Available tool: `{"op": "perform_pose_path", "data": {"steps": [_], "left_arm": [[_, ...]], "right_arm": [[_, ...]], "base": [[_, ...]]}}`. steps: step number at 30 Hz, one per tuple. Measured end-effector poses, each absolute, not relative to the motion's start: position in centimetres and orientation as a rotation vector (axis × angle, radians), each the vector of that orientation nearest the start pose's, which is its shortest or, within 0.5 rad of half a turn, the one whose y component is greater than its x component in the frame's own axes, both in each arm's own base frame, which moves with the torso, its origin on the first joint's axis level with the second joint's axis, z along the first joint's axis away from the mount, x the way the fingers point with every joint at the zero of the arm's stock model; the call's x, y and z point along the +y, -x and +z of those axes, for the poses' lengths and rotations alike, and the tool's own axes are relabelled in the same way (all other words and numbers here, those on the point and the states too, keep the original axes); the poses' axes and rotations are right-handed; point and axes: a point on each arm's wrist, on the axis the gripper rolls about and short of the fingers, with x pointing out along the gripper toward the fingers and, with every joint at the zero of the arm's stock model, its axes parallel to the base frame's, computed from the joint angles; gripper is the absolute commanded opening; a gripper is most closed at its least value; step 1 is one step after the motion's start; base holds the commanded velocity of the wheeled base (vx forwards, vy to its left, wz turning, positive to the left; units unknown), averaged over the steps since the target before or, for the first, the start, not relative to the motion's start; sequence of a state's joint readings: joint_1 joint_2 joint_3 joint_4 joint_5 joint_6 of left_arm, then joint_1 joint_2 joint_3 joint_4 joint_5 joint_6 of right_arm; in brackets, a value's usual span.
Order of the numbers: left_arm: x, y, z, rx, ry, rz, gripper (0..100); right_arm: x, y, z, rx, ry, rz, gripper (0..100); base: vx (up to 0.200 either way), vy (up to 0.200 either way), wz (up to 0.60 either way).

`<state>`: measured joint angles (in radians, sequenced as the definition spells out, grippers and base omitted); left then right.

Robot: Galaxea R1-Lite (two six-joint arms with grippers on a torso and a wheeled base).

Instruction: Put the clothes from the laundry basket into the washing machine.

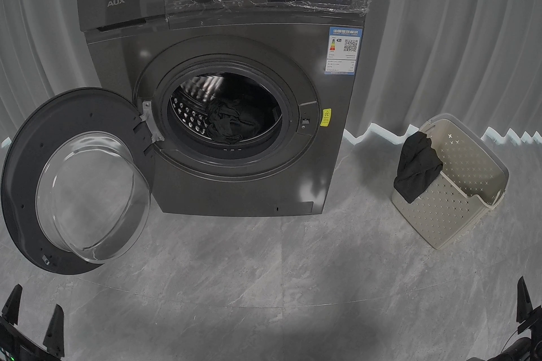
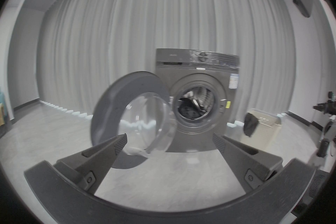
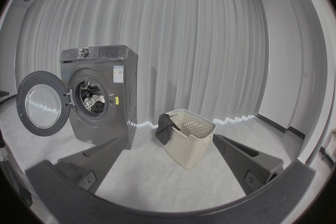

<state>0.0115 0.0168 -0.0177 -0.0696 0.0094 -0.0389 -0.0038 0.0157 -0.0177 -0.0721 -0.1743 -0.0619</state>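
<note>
**Operator:** Where do you stand?

**Me:** Back from the work, both arms low. My left gripper (image 2: 169,137) is spread wide and holds nothing. Ahead of it the door (image 1: 73,181) is swung fully out to the left, which leaves the mouth of the washing machine (image 1: 226,40) free for loading.

**Operator:** Anything inside?

**Me:** One dark garment (image 1: 228,122), slumped low in the drum. Right of the machine, apart from it on the floor, a second dark garment (image 1: 418,164) hangs over the rim of the laundry basket (image 1: 474,181), on the side nearest the machine. Draped like that, I judge it easy to pinch from above. My right gripper (image 3: 168,138) is just as wide and empty, and it faces the basket, so I take it for the arm that makes that pick.

**Operator:** The count?

**Me:** One machine, one door, one basket, two grippers, two garments seen. The basket's bottom is partly hidden, so I cannot tell whether more lies there.
</note>
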Motion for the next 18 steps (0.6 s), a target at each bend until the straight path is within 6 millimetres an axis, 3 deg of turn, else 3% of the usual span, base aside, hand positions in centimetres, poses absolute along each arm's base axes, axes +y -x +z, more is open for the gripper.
{"op": "perform_pose_path", "data": {"steps": [6, 13, 18], "left_arm": [[-0.36, 2.36, 8.68, -0.061, 0.047, -0.149, 100], [-0.12, 2.34, 8.58, -0.055, 0.067, -0.045, 100], [-0.25, 2.35, 8.54, -0.049, 0.065, -0.106, 100]], "right_arm": [[-0.31, 2.37, 8.76, -0.071, 0.021, -0.146, 100], [-0.13, 2.35, 8.7, -0.066, 0.043, -0.067, 100], [0.04, 2.33, 8.43, -0.041, 0.065, 0.008, 100]], "base": [[0.0, 0.0, 0.0], [0.0, 0.0, 0.0], [0.0, 0.0, 0.0]]}}
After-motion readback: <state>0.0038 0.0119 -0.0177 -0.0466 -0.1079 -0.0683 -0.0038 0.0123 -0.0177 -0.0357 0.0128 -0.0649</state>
